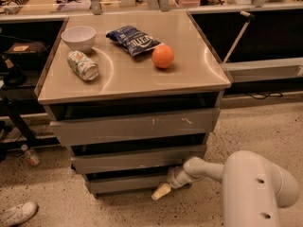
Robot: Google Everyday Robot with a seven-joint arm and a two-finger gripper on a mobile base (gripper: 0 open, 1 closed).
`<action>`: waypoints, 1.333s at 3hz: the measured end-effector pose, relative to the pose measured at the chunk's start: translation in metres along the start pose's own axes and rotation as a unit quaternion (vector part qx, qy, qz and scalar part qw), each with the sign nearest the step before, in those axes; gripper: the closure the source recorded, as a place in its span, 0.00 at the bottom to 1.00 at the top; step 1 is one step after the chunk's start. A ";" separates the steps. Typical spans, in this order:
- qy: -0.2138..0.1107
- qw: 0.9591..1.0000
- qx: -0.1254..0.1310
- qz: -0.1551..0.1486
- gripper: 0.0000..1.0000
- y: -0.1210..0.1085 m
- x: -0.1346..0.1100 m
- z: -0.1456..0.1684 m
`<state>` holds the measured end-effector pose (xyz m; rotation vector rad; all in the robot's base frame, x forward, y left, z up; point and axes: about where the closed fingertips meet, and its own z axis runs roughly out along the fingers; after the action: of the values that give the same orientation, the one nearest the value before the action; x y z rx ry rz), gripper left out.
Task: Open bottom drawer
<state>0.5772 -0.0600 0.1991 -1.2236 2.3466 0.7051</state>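
Observation:
The bottom drawer (128, 183) is the lowest and shortest grey front of the cabinet, near the floor. It stands out a little from the cabinet body, less than the two fronts above. My gripper (161, 191) reaches in from the lower right on a white arm and sits at the right part of that front, at its lower edge. Its cream-coloured tip points down and left.
On the cabinet top (199, 74) lie a white bowl (78, 37), a tipped can (82, 65), a blue chip bag (134, 39) and an orange (163, 56). The top drawer (137, 126) with white scratches and the middle drawer (137, 158) stand out. A shoe (16, 213) lies lower left.

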 end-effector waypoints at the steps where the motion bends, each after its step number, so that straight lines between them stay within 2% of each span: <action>1: 0.008 1.000 -0.009 0.006 0.00 0.006 0.004 0.000; 4: 0.021 0.999 -0.020 0.014 0.00 0.017 0.011 -0.009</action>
<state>0.5563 -0.0641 0.2045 -1.2348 2.3990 0.7469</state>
